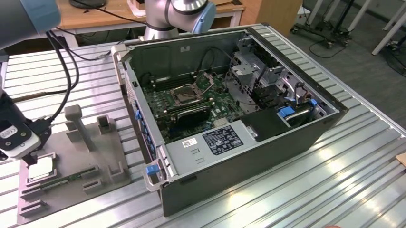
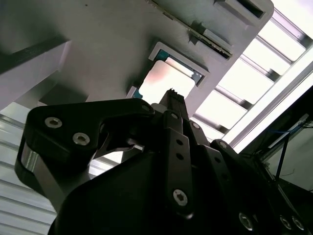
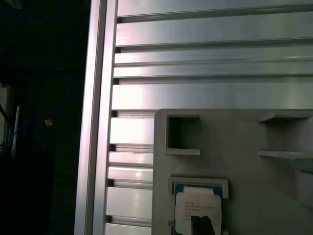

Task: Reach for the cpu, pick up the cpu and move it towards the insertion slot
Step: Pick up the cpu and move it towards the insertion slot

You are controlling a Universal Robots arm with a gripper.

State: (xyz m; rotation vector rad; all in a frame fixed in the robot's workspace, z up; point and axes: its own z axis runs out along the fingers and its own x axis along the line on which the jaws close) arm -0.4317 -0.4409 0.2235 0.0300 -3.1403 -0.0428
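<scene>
1. Where the exterior view looks down on the tabletop (image 1: 330, 180), we see the gripper (image 1: 30, 160) hanging right over the cpu (image 1: 42, 167). The cpu lies flat in a recess at the edge of the grey holder (image 1: 70, 156) farthest from the computer case (image 1: 254, 156). The insertion slot (image 1: 186, 95) sits well apart, inside that case, toward the exterior view's right.
2. In the second wrist view the gripper (image 2: 171, 94) points straight down at the cpu (image 2: 164, 81), which lies in its recess directly beneath. We cannot tell whether they touch.
3. In the first wrist view the gripper (image 3: 201, 225) overlaps one edge of the cpu (image 3: 198, 208). The gripper is clenched. We judge that the cpu is not yet lifted.
</scene>
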